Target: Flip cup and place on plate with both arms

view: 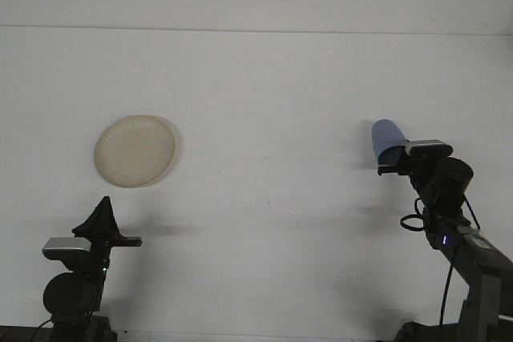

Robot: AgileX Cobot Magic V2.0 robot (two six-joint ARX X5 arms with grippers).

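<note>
A blue cup (387, 139) is at the right, bottom end pointing up and tilted a little to the left. My right gripper (395, 160) is at its lower end and appears shut on it, holding it above the white table. A cream plate (135, 150) lies flat on the table at the left. My left gripper (103, 215) rests low near the front left, below the plate and well apart from it, its dark fingers brought together to a point.
The white table (264, 94) runs back to a pale wall. The right arm (461, 238) and its cables rise from the front right corner; the left arm's base (74, 294) stands at the front left.
</note>
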